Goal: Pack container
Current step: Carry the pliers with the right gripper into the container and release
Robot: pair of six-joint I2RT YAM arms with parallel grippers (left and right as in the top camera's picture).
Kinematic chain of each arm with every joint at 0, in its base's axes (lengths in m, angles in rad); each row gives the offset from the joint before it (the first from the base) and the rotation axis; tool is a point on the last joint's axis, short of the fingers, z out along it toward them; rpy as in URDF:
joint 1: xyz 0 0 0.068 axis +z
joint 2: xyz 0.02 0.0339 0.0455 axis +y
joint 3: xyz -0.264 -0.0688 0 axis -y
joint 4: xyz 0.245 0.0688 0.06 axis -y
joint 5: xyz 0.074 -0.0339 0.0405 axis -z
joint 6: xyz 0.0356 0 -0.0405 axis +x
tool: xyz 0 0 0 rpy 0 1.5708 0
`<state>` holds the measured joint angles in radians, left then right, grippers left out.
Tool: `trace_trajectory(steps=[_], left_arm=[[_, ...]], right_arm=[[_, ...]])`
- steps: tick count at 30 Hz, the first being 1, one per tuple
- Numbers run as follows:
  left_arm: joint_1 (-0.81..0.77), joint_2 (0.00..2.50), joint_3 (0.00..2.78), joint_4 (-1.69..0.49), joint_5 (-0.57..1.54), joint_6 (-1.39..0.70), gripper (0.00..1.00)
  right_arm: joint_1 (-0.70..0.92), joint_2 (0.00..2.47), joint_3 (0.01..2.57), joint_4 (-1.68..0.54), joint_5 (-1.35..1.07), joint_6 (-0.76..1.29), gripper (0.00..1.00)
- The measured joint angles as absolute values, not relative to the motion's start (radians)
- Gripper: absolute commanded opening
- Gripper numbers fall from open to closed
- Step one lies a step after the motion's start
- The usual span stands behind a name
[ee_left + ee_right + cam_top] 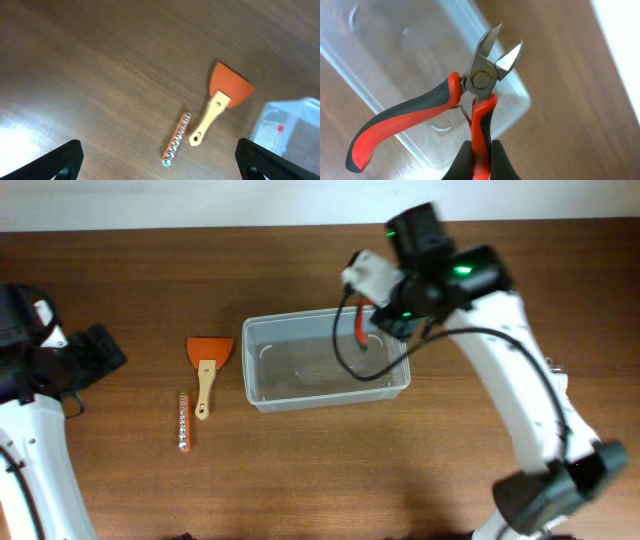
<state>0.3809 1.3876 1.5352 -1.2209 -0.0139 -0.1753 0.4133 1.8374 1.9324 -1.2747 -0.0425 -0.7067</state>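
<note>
The container (262, 393) is a clear plastic bin in the middle of the table; it also shows in the right wrist view (380, 65) and at the right edge of the left wrist view (295, 130). My right gripper (481, 157) is shut on one handle of red-and-black cutting pliers (481, 80) and holds them above the bin's right part (361, 330). An orange scraper with a wooden handle (207, 365) and a red socket rail (183, 423) lie left of the bin. My left gripper (157, 165) is open and empty above the table left of them.
The dark wooden table (320, 470) ends at a white wall at the back. The right arm's black cable (345, 350) hangs down over the bin. The left arm's body (40, 360) stands at the far left.
</note>
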Motion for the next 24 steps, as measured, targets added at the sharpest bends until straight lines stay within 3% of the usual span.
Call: trace_trajectory(steps=[10,24], left_arm=[[0.283,1.388,1.535,-1.223,-0.002,-0.156,0.99],[0.253,1.388,1.535,-1.223,0.001,-0.156,0.99]], right_arm=[[0.505,2.035,1.928,-1.250,-0.061,-0.917,0.04],[0.507,2.203,1.928,-1.229,-0.144,-1.024,0.04]])
